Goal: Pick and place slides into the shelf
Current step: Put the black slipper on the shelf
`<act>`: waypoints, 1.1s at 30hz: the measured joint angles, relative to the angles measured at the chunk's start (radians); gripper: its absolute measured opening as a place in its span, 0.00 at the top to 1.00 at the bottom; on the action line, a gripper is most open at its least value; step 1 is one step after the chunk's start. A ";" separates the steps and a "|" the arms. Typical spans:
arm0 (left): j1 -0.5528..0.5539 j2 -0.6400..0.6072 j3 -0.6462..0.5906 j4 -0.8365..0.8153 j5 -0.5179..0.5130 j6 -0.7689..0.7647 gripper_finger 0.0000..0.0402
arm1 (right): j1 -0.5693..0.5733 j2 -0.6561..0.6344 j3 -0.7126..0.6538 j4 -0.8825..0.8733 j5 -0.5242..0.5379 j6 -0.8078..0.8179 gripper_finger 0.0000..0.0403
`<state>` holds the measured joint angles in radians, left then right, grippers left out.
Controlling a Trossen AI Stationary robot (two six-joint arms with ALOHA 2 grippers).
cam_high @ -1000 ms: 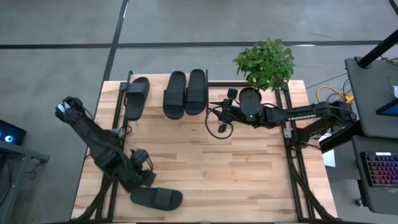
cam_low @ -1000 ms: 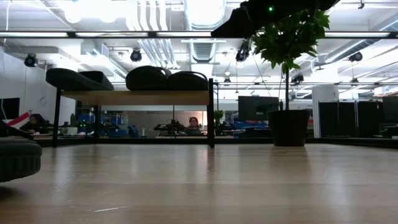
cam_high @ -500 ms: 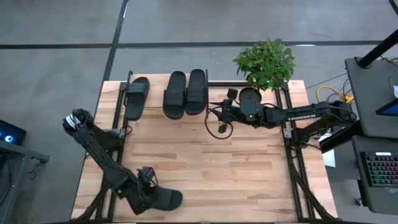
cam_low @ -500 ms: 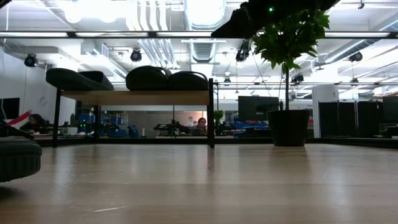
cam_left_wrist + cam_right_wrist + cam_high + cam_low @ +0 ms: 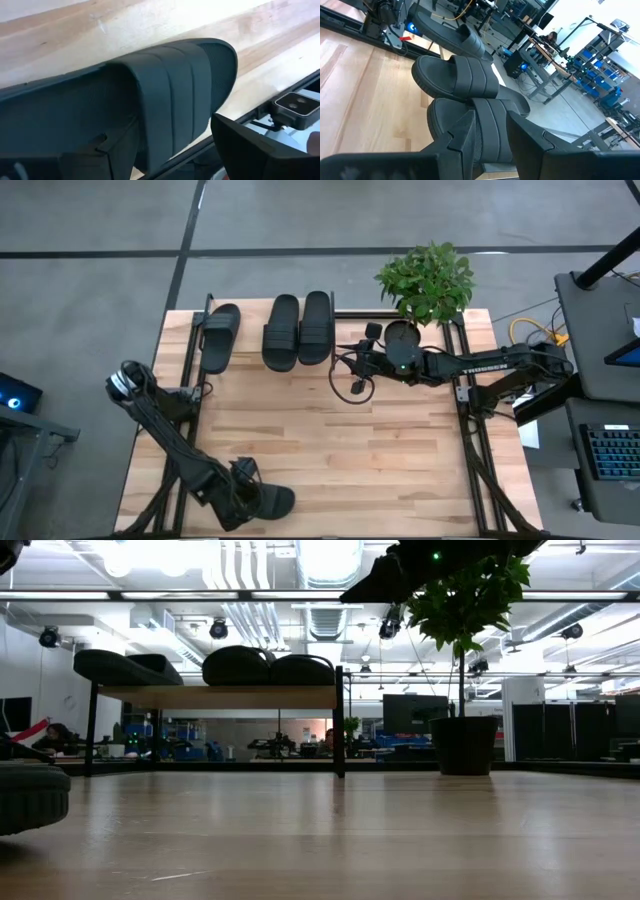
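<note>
A: From the high view, where do things stand?

B: Three slides sit on the shelf (image 5: 337,313) at the far edge. The fourth slide (image 5: 262,500) lies at the near left edge of the tabletop (image 5: 380,440), with the left gripper (image 5: 240,498) right over it. The right gripper (image 5: 352,370) hovers just beside the shelved pair.

A: The low view?

B: Only the slide's rounded end (image 5: 30,798) shows at the left; the shelf's board (image 5: 215,696) carries the others.

A: Left wrist view?

B: Fingers (image 5: 250,145) stand wide, straddling the ribbed strap (image 5: 170,95). I judge it light, soft rubber with a grippy matte surface; pinching the strap or the sole edge beside it should hold, though it may flex.

A: Right wrist view?

B: Its fingers (image 5: 465,135) are narrowly parted, holding nothing.
</note>
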<state>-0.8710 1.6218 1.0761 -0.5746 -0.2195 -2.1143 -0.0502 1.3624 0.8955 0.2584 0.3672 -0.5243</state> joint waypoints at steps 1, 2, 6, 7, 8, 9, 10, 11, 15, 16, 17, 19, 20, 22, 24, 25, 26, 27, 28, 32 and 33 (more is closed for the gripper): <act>0.000 0.002 -0.002 0.001 0.000 0.000 0.43 | 0.000 0.000 0.000 0.000 0.000 0.000 0.75; 0.000 0.004 -0.004 0.001 0.001 0.000 0.43 | 0.000 0.000 0.000 0.000 0.000 0.000 0.75; 0.000 0.015 -0.026 0.031 -0.001 0.000 0.43 | 0.000 0.000 0.000 0.000 0.000 -0.003 0.75; 0.000 0.016 -0.038 0.062 -0.011 0.000 0.43 | 0.000 0.000 0.000 0.000 0.000 -0.003 0.75; 0.000 0.017 -0.051 0.102 -0.023 0.000 0.43 | 0.000 0.000 0.000 0.000 0.000 -0.003 0.75; 0.000 0.018 -0.065 0.143 -0.026 0.001 0.43 | 0.000 0.000 0.000 0.000 0.000 -0.003 0.75; 0.000 0.018 -0.078 0.175 -0.027 0.002 0.43 | 0.000 0.000 0.000 0.000 0.000 -0.006 0.75; 0.000 0.018 -0.090 0.201 -0.030 0.008 0.43 | 0.000 0.000 0.000 0.000 0.000 -0.007 0.75; -0.001 0.016 -0.143 0.302 -0.070 0.022 0.45 | 0.000 0.000 0.000 0.000 0.000 -0.007 0.75; 0.000 0.016 -0.153 0.317 -0.076 0.030 0.47 | 0.000 0.000 0.000 0.000 0.000 -0.007 0.75; 0.000 0.016 -0.159 0.326 -0.077 0.033 0.50 | 0.000 0.000 0.000 0.000 0.000 -0.007 0.75; 0.000 0.014 -0.166 0.331 -0.075 0.037 0.57 | 0.000 0.000 0.000 0.000 0.000 -0.007 0.75; 0.000 0.014 -0.168 0.331 -0.075 0.037 0.61 | 0.000 0.000 0.000 0.000 0.000 -0.007 0.75; -0.001 0.014 -0.168 0.333 -0.077 0.055 0.70 | 0.000 0.000 0.000 0.000 0.000 -0.007 0.75; -0.001 0.014 -0.168 0.340 -0.079 0.082 0.81 | 0.000 0.000 0.000 0.000 0.000 -0.010 0.75; -0.001 0.013 -0.168 0.340 -0.084 0.090 0.87 | 0.000 0.000 0.000 0.000 0.000 -0.010 0.75; -0.001 0.013 -0.168 0.341 -0.092 0.104 0.93 | 0.000 0.000 0.000 0.000 0.000 -0.010 0.75; -0.001 0.013 -0.168 0.340 -0.105 0.117 0.96 | 0.000 0.000 0.000 0.000 0.000 -0.010 0.75; -0.001 0.013 -0.168 0.339 -0.113 0.131 0.98 | 0.000 0.000 0.000 0.000 0.000 -0.010 0.75; -0.002 0.007 -0.169 0.333 -0.197 0.196 0.99 | 0.004 0.000 0.000 0.000 -0.007 -0.012 0.75; -0.001 0.002 -0.170 0.328 -0.235 0.220 0.99 | 0.007 -0.001 0.000 0.000 -0.018 -0.020 0.75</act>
<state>-0.8722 1.6243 0.9063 -0.2464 -0.4542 -1.8946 -0.0431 1.3617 0.8955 0.2579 0.3495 -0.5446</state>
